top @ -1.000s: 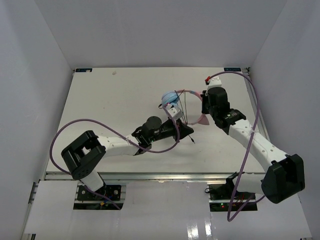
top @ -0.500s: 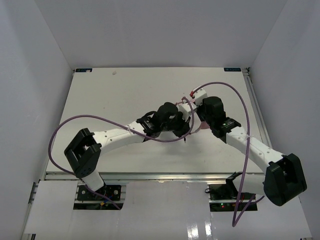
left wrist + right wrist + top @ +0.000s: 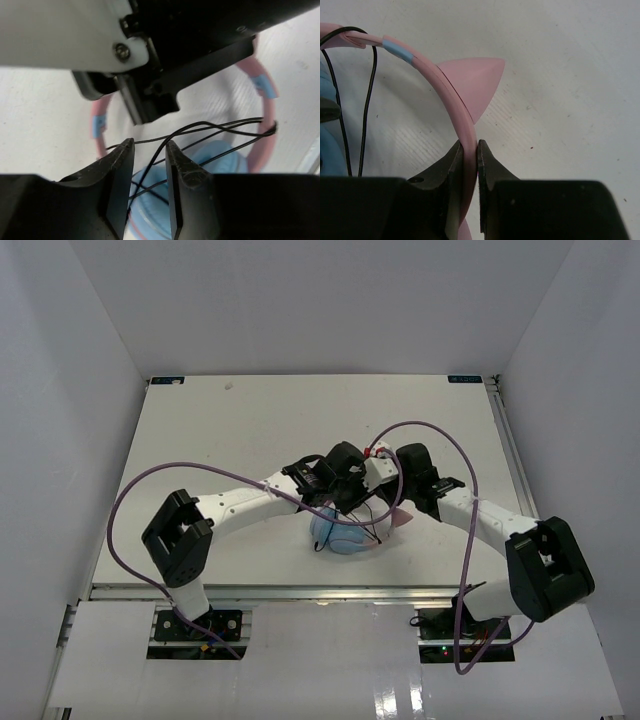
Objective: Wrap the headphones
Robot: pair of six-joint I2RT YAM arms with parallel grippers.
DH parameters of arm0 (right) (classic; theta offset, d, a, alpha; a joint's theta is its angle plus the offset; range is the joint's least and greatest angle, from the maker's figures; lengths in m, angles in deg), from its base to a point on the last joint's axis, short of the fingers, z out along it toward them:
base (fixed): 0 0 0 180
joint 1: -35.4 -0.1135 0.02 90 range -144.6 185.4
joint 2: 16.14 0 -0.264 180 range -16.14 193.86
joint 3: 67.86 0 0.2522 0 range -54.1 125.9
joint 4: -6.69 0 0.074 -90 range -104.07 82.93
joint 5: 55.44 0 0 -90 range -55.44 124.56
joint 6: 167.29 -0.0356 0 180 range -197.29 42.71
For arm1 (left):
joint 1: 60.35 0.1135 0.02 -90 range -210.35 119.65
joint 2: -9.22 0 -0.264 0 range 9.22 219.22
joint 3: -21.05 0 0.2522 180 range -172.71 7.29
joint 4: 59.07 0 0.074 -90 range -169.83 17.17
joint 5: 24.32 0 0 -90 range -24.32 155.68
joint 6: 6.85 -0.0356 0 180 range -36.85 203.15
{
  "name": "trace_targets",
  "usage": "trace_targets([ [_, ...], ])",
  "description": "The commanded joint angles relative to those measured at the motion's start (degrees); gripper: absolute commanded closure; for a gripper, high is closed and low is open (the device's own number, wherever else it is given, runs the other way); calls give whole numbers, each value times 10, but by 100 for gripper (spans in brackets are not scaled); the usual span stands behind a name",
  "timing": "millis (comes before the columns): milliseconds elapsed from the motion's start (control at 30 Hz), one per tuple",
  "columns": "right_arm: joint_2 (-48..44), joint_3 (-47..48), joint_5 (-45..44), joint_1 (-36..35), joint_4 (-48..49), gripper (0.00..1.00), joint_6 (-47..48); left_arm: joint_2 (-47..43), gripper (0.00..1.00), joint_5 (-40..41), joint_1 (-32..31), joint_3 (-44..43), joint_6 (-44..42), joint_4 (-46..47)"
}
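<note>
The white table (image 3: 220, 430) is carrying the same set-up, but the right arm is now working closer to its near edge than a second ago. The left arm (image 3: 240, 505) is reaching across toward the middle, more stretched out than before. The right arm (image 3: 480, 525) is folding in lower, with its wrist right next to the left one.

The headphones (image 3: 345, 535) are now lying near the middle of the table toward the front edge, having come down from farther back. Their light-blue ear cups (image 3: 225, 155) are sitting under the left wrist, and the pink headband (image 3: 442, 95) is arching out to the right.

The thin black cable (image 3: 220, 127) is looping across the headband and over the cups.

The right gripper (image 3: 469, 147) is pinching the headband just below a cat-ear point (image 3: 470, 80). The left gripper (image 3: 150, 147), closed a second ago, is now parting its fingers, with the cable crossing at the tips, unclamped.
</note>
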Motion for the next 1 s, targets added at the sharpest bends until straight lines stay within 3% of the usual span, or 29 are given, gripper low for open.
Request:
trace_targets([
  [0, 21, 17, 79, 17, 5, 92, -45, -2, 56, 59, 3, -12, -50, 3],
  [233, 58, 33, 119, 36, -19, 92, -66, 24, 53, 84, 3, 46, -56, 50],
  [333, 73, 34, 119, 55, -20, 91, -73, 24, 45, 99, 4, 54, -56, 58],
  [400, 90, 45, 124, 69, -22, 85, -78, 20, 37, 112, 7, 52, -53, 58],
  [433, 99, 46, 129, 75, -25, 79, -80, 17, 34, 115, 8, 51, -53, 57],
  [500, 121, 70, 155, 90, -52, 43, -67, -2, 22, 113, 14, 45, -43, 50],
  [533, 128, 77, 165, 97, -60, 38, -59, -14, 15, 111, 16, 45, -36, 48],
  [567, 126, 78, 167, 104, -62, 24, -56, -25, 8, 108, 19, 44, -31, 45],
  [667, 102, 68, 161, 120, -61, 5, -49, -81, 2, 88, 26, 55, -3, 35],
  [967, -63, 49, 72, 149, -73, 10, -50, -239, 2, 72, 38, 158, 86, 36],
])
